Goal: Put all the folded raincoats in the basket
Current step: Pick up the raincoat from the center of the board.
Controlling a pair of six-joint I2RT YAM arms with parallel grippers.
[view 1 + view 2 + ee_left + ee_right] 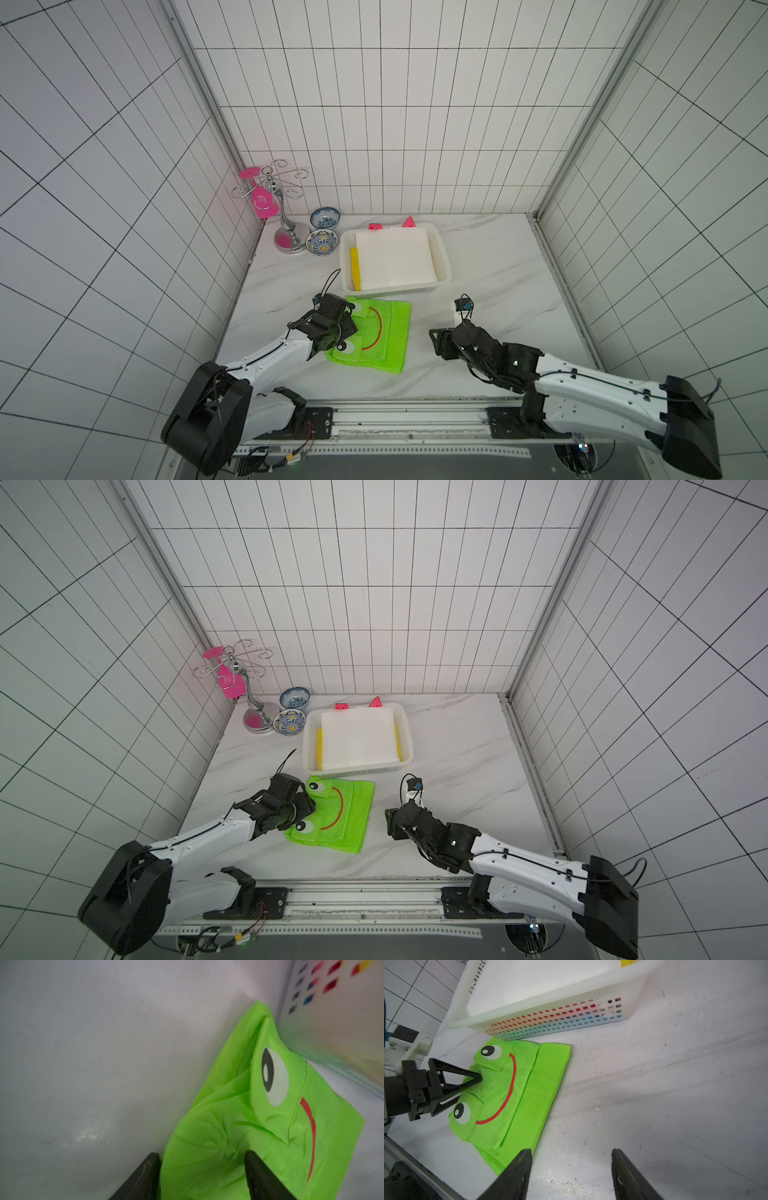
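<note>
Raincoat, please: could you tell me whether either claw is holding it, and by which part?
Nothing looks clamped yet. The left claw stands open astride the raincoat at its eye-side edge; the right claw is open and empty.

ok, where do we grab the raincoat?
Pinch the raincoat at its edge by the frog eyes, low from the robot's left: it lies flat and limp, so only edges give a bite. The left gripper straddles that edge; the right gripper suits the opposite one.
</note>
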